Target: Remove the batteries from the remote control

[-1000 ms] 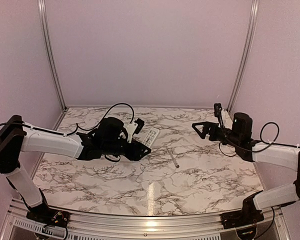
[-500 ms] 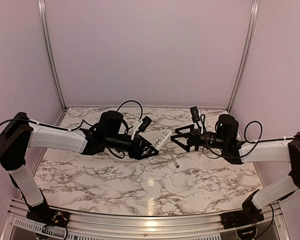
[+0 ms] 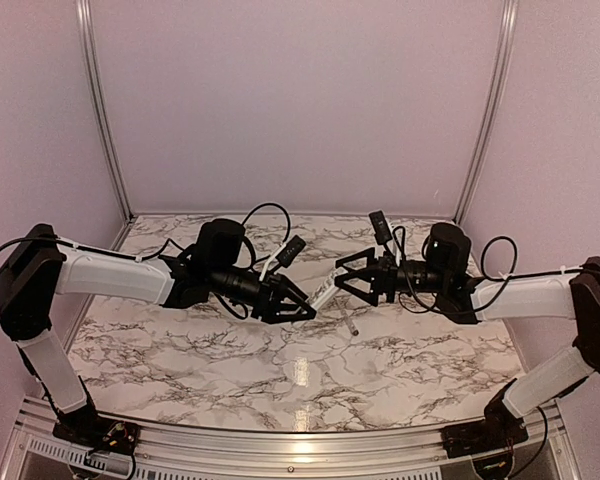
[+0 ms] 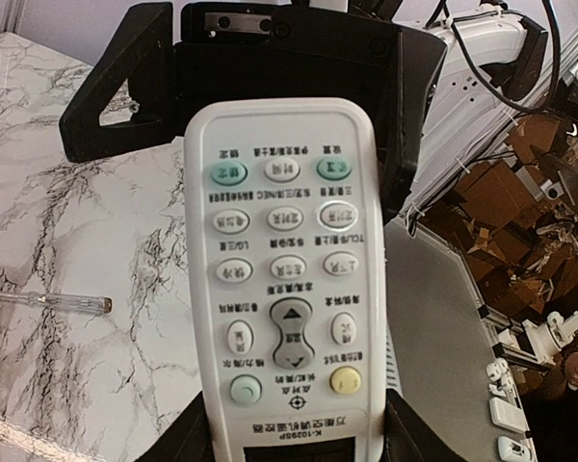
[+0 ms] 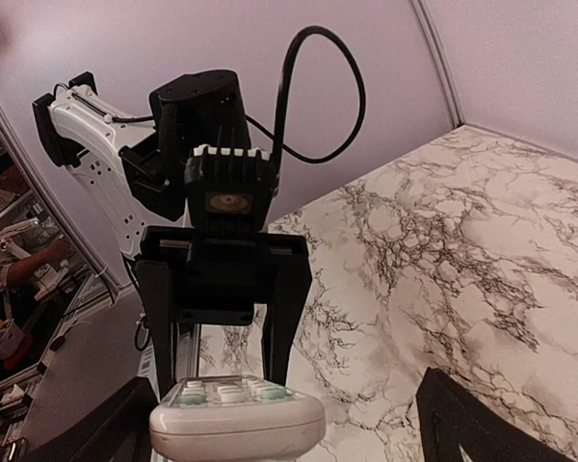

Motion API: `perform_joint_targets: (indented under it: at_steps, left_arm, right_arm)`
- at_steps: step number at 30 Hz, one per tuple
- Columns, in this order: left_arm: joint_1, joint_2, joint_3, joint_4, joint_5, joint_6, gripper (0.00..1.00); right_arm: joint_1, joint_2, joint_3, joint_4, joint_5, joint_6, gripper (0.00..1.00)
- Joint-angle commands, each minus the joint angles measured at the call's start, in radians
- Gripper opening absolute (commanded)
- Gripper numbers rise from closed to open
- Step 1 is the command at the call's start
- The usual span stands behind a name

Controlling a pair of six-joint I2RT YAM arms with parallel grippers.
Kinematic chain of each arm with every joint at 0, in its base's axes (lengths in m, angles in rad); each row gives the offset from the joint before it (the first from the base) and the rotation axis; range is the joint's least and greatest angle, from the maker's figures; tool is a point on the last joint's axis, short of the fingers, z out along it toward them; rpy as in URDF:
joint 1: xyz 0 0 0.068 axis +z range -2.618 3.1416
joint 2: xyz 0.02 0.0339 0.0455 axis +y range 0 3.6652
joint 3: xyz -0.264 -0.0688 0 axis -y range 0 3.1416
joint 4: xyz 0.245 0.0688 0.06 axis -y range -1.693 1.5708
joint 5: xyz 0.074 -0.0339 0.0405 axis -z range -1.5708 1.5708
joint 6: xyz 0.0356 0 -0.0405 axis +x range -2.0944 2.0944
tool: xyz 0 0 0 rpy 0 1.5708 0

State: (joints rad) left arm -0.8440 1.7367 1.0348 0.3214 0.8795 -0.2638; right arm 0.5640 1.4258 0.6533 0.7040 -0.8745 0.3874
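Note:
The white remote control (image 3: 326, 290) hangs above the table's middle. My left gripper (image 3: 306, 304) is shut on its display end. In the left wrist view the remote (image 4: 284, 241) fills the frame, button face to the camera, clamped between my left gripper's (image 4: 294, 445) fingers. My right gripper (image 3: 348, 280) is wide open, and the remote's free end (image 5: 236, 422) lies between its fingers without touching. In the right wrist view the right gripper (image 5: 289, 438) shows a dark finger (image 5: 467, 423) far right of the remote. The batteries are hidden; the remote's back face does not show.
A thin grey pen-like rod (image 3: 350, 324) lies on the marble table (image 3: 230, 370) below the two grippers; it also shows in the left wrist view (image 4: 43, 300). Pink walls and metal posts enclose the table.
My left gripper has lifted the remote off the table and carried it right. My right arm has swung left, bringing its open fingers around the remote's free end.

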Motion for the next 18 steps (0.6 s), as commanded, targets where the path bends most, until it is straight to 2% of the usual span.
perform_joint_targets:
  at_steps: [1,5,10,18]
  left_arm:
    - [-0.001,0.020,0.044,0.059,0.092,-0.019,0.35]
    - [-0.001,0.034,0.056,0.055,0.098,-0.030,0.35]
    - [-0.001,0.046,0.064,0.044,0.104,-0.034,0.35]
    - [-0.001,0.070,0.089,0.030,0.101,-0.039,0.35]
  right_arm:
    - [0.041,0.027,0.057,-0.014,-0.072,-0.004,0.90]
    - [0.063,0.042,0.084,-0.059,-0.080,-0.022,0.82]
    - [0.063,0.058,0.092,-0.058,-0.089,-0.005,0.62]
    - [0.064,0.073,0.097,-0.069,-0.090,0.011,0.23]
